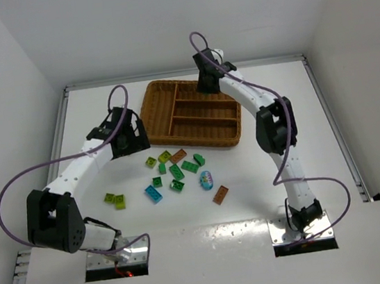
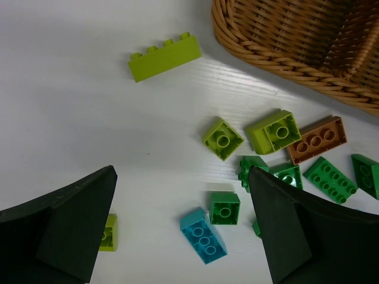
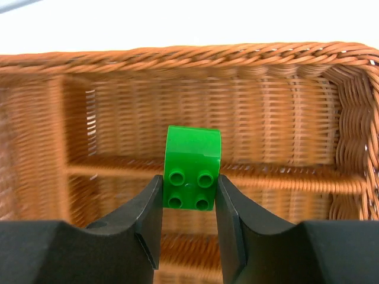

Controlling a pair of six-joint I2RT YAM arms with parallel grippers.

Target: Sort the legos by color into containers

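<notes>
the right gripper [image 3: 189,195] is clamping a dark green brick [image 3: 192,155] by its 2 side faces, with the studs facing the camera. it is holding the brick above the wicker tray [image 3: 177,54], in the middle of the right wrist frame. i think it is keeping the brick high so that it clears the woven dividers [image 3: 266,171] before release; which slot is lying under it i cannot tell. the left gripper [image 2: 182,174] is hanging with its fingers wide apart and nothing between them. it is over the loose legos [image 1: 176,172] in the centre of the top frame, probably for choosing the next 1. no other brick is showing inside the tray, so the sorting is only beginning.
</notes>
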